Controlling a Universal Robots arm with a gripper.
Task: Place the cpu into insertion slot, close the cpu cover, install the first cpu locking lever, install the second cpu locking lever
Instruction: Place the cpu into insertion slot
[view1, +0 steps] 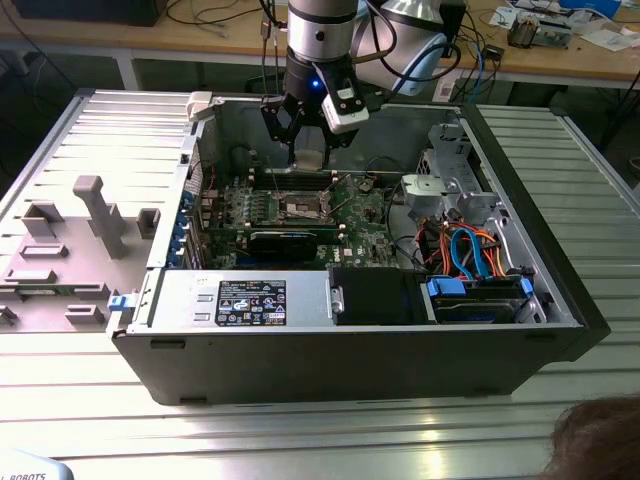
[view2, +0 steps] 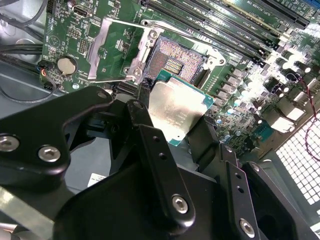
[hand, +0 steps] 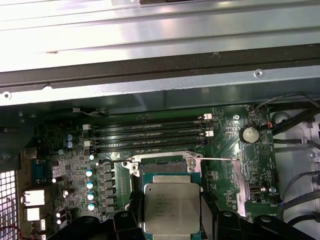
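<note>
The gripper, clamped on the cpu, hangs above the bare insertion slot (cpu cover swung open), which lies below and slightly ahead of it.

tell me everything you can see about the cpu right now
The cpu is a small flat square chip: dull silver metal top, thin green border. The black end effector grips it by two opposite edges, holding it over the green motherboard, near the open, empty socket and not yet in it.
</note>
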